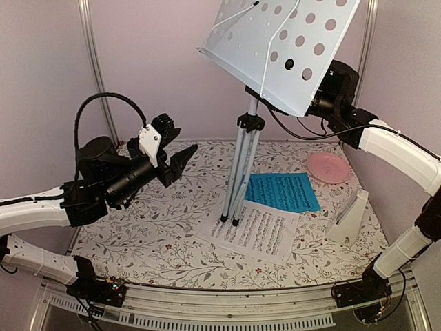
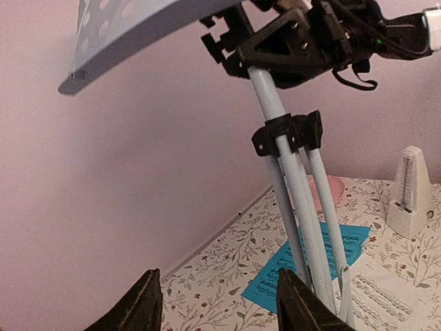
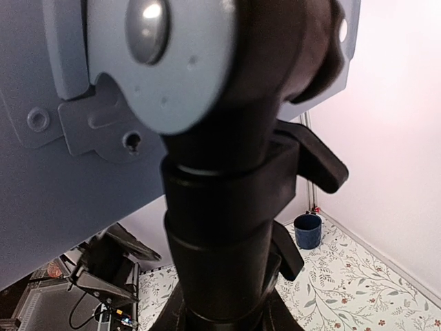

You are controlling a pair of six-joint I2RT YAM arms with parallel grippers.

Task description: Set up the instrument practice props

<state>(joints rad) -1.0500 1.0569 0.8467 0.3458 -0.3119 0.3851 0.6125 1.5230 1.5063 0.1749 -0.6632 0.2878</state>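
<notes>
1. White with a flower print, the tabletop (image 1: 172, 234) carries everything you have to work with.
2. Your music stand (image 1: 242, 165) rises from the middle of it. Its silver legs are folded close together, and its feet rest at the left edge of the white music sheet (image 1: 258, 231). The perforated grey-white tray (image 1: 289, 48) sits high at the top, tilted and facing the front.
3. Your right gripper (image 1: 329, 93) reaches in behind the tray and is clamped on the stand's black neck just under it. In the right wrist view that neck fills the picture, and the gripper's own fingers are hard to tell apart from it.
4. Your left gripper (image 2: 217, 310) hangs in the air left of the stand and well clear of the pole. It points toward the pole with its jaws part open and nothing between them.
5. The white music sheet lies flat, nearer the arms than the other sheet and turned at a slant.
6. Look for the blue music sheet (image 1: 282, 192) just behind it, also flat. Its near edge meets the white one.
7. The white pyramid metronome (image 1: 350, 219) stands upright to the right of both sheets, near the right edge.
8. The pink plate (image 1: 328, 167) lies behind the metronome, close to the back wall.
9. One small dark cup (image 3: 308, 231) shows only in the right wrist view, standing against a wall.
</notes>
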